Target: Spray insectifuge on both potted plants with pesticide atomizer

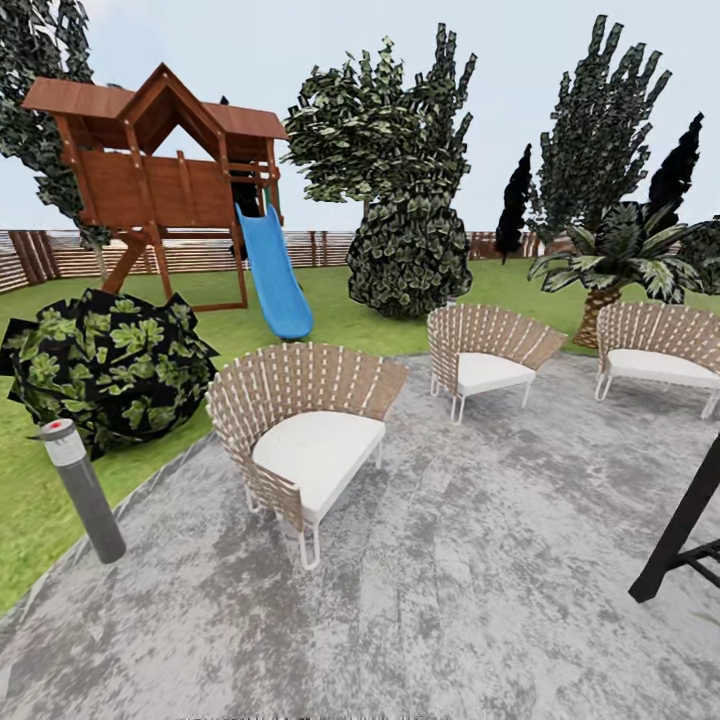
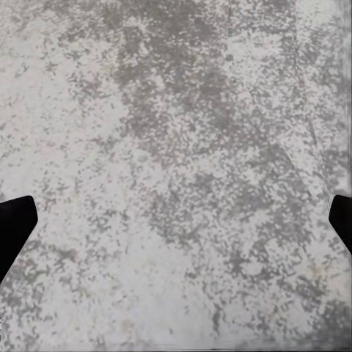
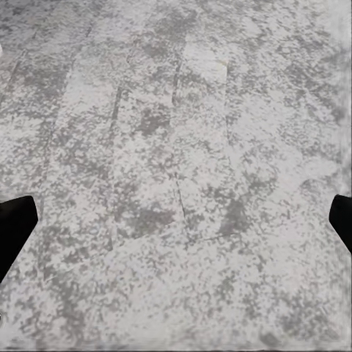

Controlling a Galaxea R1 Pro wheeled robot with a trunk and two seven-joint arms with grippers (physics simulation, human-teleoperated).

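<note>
Wrist views: left hand (image 2: 176, 220) and right hand (image 3: 176, 220) spread apart, empty, aimed at mottled paving (image 1: 450, 600), presumably mid-transit.

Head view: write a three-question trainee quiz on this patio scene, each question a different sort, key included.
1. True or false: the blue slide hangs off the wooden playhouse.
2. How many wicker chairs stand on the grey paving? A) two B) three C) four
3. Fill in: the grey bollard post has a ___ top.

Key: 1 true; 2 B, namely near, middle, far; 3 red-dotted.
</note>
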